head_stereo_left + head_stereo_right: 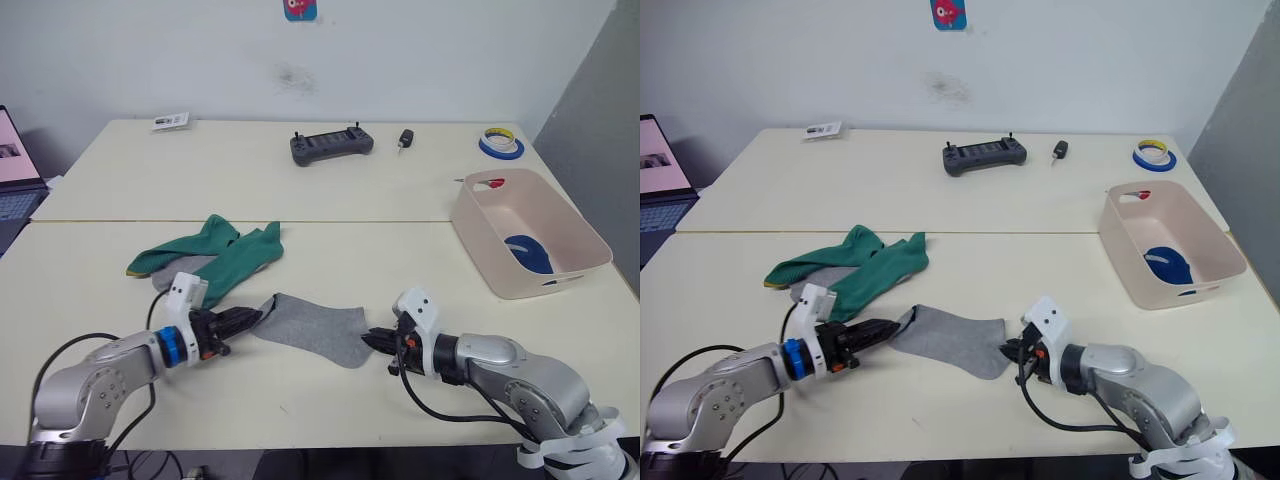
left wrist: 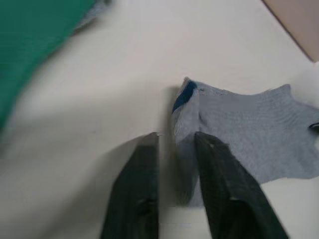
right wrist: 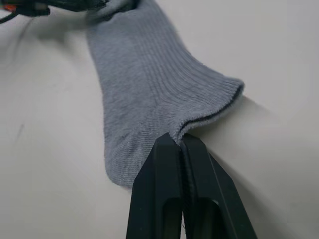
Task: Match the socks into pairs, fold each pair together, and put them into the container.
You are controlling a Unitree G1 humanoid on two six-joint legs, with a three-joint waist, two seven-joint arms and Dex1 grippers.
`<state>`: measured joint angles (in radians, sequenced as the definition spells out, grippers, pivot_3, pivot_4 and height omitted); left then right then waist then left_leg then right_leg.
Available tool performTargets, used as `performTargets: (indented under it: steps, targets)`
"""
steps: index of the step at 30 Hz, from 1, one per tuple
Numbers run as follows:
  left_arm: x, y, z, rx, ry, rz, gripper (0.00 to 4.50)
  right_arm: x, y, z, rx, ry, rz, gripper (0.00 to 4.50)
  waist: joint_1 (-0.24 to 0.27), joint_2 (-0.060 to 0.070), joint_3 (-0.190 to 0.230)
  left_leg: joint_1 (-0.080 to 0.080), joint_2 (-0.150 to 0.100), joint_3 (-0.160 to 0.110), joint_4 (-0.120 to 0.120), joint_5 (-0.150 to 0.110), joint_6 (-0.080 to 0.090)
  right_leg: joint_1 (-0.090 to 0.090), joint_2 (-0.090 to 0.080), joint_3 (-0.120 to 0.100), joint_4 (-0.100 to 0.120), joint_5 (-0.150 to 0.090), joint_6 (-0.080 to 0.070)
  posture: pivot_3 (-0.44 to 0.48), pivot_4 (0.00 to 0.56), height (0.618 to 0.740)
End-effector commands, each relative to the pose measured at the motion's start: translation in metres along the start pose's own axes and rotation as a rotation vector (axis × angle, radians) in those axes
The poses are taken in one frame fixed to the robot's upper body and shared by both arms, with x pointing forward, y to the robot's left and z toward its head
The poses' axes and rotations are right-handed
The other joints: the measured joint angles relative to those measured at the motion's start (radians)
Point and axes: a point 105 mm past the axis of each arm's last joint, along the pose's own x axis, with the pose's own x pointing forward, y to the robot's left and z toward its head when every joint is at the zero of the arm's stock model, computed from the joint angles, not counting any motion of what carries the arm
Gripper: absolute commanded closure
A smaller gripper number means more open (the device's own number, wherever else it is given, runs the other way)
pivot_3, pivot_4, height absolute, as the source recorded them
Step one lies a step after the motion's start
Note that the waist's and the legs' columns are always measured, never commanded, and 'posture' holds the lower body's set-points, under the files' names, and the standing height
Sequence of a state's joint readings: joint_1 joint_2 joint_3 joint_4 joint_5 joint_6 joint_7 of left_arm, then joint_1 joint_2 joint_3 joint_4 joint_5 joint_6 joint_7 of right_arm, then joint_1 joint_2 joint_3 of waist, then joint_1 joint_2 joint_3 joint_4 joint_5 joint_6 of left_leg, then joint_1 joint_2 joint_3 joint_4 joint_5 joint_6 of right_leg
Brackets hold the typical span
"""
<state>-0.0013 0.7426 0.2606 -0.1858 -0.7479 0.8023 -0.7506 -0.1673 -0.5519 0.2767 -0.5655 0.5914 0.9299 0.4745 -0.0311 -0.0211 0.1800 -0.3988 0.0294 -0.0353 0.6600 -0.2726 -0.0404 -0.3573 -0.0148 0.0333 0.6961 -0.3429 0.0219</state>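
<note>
A grey sock (image 1: 310, 328) lies flat near the table's front, stretched between my two grippers. My left gripper (image 1: 250, 318) is opening at its blue-striped toe end (image 2: 187, 94), with fabric between the fingers (image 2: 209, 149). At the other end my right gripper (image 3: 182, 142) is shut, pinching the sock's edge. Two green socks (image 1: 225, 252) with yellow tips lie overlapped behind the left gripper, and another grey sock (image 1: 188, 268) pokes out beneath them. The pink-beige container (image 1: 580, 240) stands at the right with a dark blue sock (image 1: 527, 252) inside.
At the table's back lie a black controller (image 1: 331, 146), a key fob (image 1: 405, 138), a tape roll (image 1: 500, 144) and a small card (image 1: 171, 122). A laptop (image 1: 15, 165) sits off the left edge. A seam (image 1: 350, 221) joins the two tabletops.
</note>
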Motion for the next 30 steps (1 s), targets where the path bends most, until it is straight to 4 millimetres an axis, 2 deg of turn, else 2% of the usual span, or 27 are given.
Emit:
performTargets:
  steps: [1,4,7,12,17,19,23,26,30]
  targets:
    - [-0.020,-0.002,0.015,0.171,-0.006,-0.026,1.94,-0.004,0.014,0.005,-0.041,-0.012,0.080,4.50,0.000,0.000,0.000,0.000,0.000,0.000,0.000,0.000,0.000,0.000,0.000,0.000,0.000,0.000,0.000,0.000,0.150,0.740]
    - [-0.029,-0.004,0.013,0.323,0.039,-0.070,0.99,-0.009,0.019,0.000,-0.058,0.025,0.134,4.50,0.001,0.000,0.000,0.000,0.000,0.000,0.000,0.000,0.000,0.000,-0.001,0.000,-0.001,0.000,0.000,0.000,0.150,0.740]
    - [-0.028,-0.014,0.016,0.438,0.025,-0.134,0.04,-0.018,0.017,-0.005,-0.072,0.064,0.164,4.50,0.005,0.000,0.000,0.000,0.000,0.001,0.000,0.000,0.000,0.000,-0.001,-0.001,-0.001,0.000,0.000,0.000,0.150,0.740]
    - [-0.008,-0.040,0.022,0.553,-0.054,-0.250,0.02,-0.032,0.000,-0.009,-0.087,0.130,0.172,4.50,0.005,0.000,0.000,0.000,-0.001,0.001,0.000,0.000,0.000,0.002,-0.003,-0.002,-0.003,0.000,0.000,0.000,0.150,0.740]
    - [0.036,-0.055,0.015,0.681,-0.071,-0.277,0.02,-0.031,-0.005,-0.005,-0.107,0.140,0.170,4.50,0.005,0.000,0.000,0.000,-0.001,0.001,0.000,0.000,0.000,0.003,-0.002,-0.002,-0.003,0.000,0.000,0.000,0.150,0.740]
    - [0.050,-0.052,0.014,0.742,-0.078,-0.237,0.02,-0.030,-0.003,-0.005,-0.110,0.140,0.172,4.50,0.005,0.000,0.000,-0.001,-0.001,0.001,0.000,0.000,0.000,0.003,-0.002,-0.002,-0.004,0.000,0.000,0.000,0.150,0.740]
    - [0.064,-0.039,0.008,0.832,-0.048,-0.171,0.02,-0.029,-0.001,-0.005,-0.115,0.136,0.169,4.50,0.001,0.000,0.000,0.000,-0.001,0.000,0.000,0.000,0.000,0.003,-0.001,-0.002,-0.003,0.000,0.000,0.000,0.150,0.740]
    - [0.061,-0.022,0.008,0.842,-0.034,-0.088,0.02,-0.030,-0.003,-0.004,-0.127,0.132,0.153,4.50,0.001,0.000,0.000,0.000,-0.001,0.000,0.000,0.000,0.001,0.002,-0.001,-0.002,-0.003,0.000,0.000,0.000,0.150,0.740]
    - [0.052,-0.011,0.000,0.833,0.012,-0.069,0.02,-0.031,-0.009,-0.003,-0.145,0.128,0.126,4.50,0.001,0.000,0.000,0.000,-0.001,0.000,0.000,0.000,0.001,0.003,-0.001,-0.002,-0.003,0.000,0.000,0.000,0.150,0.740]
